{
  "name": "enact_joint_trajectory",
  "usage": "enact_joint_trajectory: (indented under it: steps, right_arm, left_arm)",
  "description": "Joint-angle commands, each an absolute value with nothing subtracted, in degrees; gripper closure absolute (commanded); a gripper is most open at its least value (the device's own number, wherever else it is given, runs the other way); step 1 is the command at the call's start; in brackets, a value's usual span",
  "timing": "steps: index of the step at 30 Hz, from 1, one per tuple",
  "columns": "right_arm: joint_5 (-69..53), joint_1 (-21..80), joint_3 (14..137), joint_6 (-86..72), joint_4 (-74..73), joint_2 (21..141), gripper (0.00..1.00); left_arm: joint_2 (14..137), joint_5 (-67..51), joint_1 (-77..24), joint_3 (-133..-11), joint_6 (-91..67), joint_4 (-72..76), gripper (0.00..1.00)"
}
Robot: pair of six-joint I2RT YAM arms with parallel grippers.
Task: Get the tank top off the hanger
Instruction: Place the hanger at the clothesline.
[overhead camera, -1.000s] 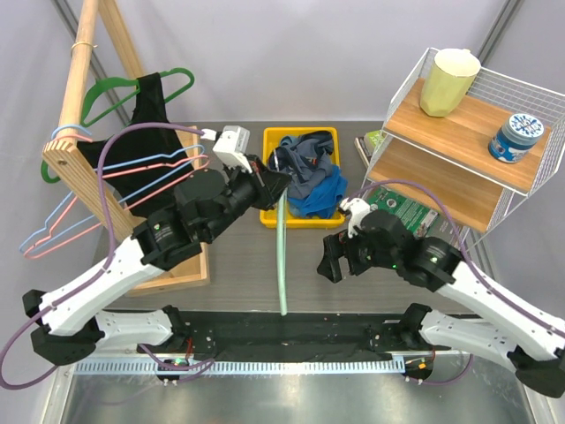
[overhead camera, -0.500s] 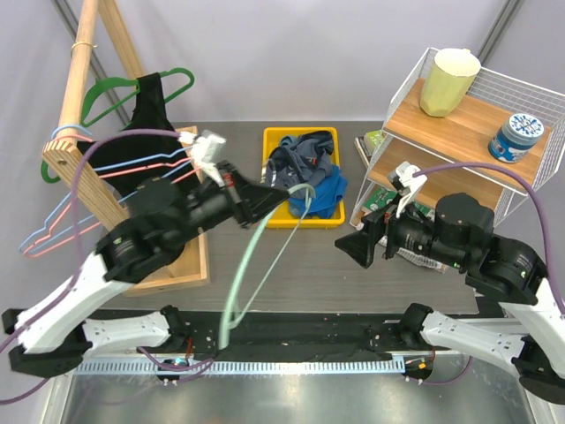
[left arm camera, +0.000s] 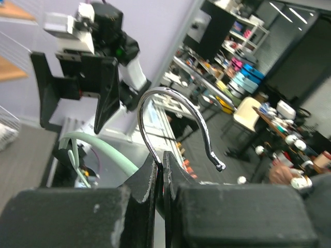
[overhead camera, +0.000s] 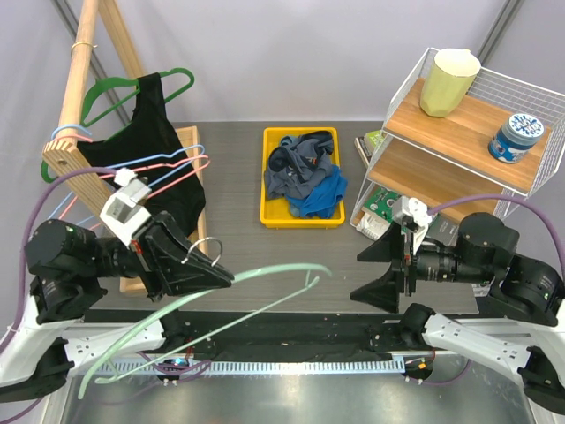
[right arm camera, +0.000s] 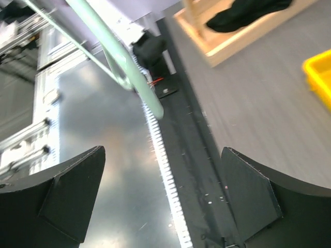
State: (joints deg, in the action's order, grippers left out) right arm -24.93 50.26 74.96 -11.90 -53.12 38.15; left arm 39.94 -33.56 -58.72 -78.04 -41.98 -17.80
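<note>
Bare mint hanger (overhead camera: 238, 284) gripped; yellow bin (overhead camera: 265, 177) filled
Left gripper (left arm camera: 161, 170) clamps the hanger's hook (left arm camera: 176, 111); right gripper (overhead camera: 375, 274) gapes, empty. The bin, at the worktop's far edge, holds crumpled blue-grey garments (overhead camera: 305, 172); black tank top (overhead camera: 150, 141) hangs at the far-left rack (overhead camera: 84, 53).

We log the left arm (overhead camera: 66, 265) lifted at near left, wrist aimed right, left claw (overhead camera: 216, 276) pinched tight. Right arm (overhead camera: 508, 269) lifted opposite, wrist aimed left; right claw (overhead camera: 375, 274) spread wide, empty.
</note>
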Motion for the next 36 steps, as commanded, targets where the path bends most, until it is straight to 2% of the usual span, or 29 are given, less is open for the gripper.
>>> enact_joint_trajectory:
  steps: [1, 5, 11, 16, 18, 23, 25, 26, 28, 29, 30, 34, 36]
  right_arm:
    - [-36.3, 50.4, 73.2, -11.3, -47.9, 39.0, 0.0]
    - [-44.3, 50.4, 71.2, -12.7, -41.1, 40.3, 0.0]
    - [-47.7, 50.4, 69.5, -13.9, -37.1, 42.5, 0.06]
    - [-52.6, 50.4, 63.9, -17.2, -30.5, 42.4, 0.21]
    - [-52.9, 50.4, 62.5, -18.8, -28.0, 42.2, 0.31]
    - [-54.8, 50.4, 56.1, -25.1, -17.0, 40.3, 0.38]
    - [-55.4, 50.4, 53.9, -27.7, -13.9, 39.9, 0.5]
    - [-55.4, 50.5, 53.5, -27.7, -13.1, 39.6, 0.64]
    - [-55.0, 50.4, 53.1, -27.9, -12.9, 39.2, 0.81]
    - [-54.7, 50.5, 53.0, -27.8, -13.2, 39.0, 0.93]
    - [-54.3, 50.4, 52.9, -27.7, -13.5, 38.2, 0.98]
    - [-50.1, 50.5, 53.0, -26.0, -17.9, 34.8, 0.99]
    - [-48.4, 50.4, 53.5, -25.3, -19.7, 32.2, 0.99]
  left_arm:
    - [39.3, -42.8, -58.5, -75.2, -47.2, -11.6, 1.0]
    - [38.8, -42.4, -58.6, -73.8, -48.9, -9.7, 1.0]
    - [39.3, -42.8, -58.5, -70.6, -53.3, -4.0, 1.0]
    - [40.5, -42.5, -58.6, -69.4, -54.8, -0.3, 1.0]
    - [41.0, -42.2, -58.6, -69.0, -55.5, 2.5, 1.0]
    - [42.6, -42.0, -58.5, -67.5, -56.9, 6.8, 1.0]
    - [43.2, -42.3, -58.5, -66.7, -57.9, 8.9, 1.0]
    - [43.8, -42.1, -58.6, -66.6, -57.9, 9.1, 1.0]
    - [44.1, -41.8, -58.5, -66.3, -57.7, 9.2, 1.0]
    - [44.5, -41.7, -58.5, -66.1, -57.7, 9.4, 1.0]
    - [44.5, -41.7, -58.5, -66.0, -57.7, 9.5, 1.0]
    - [43.8, -38.9, -58.5, -65.8, -54.6, 6.6, 0.99]
    - [43.4, -37.0, -58.6, -66.1, -53.2, 4.0, 0.93]
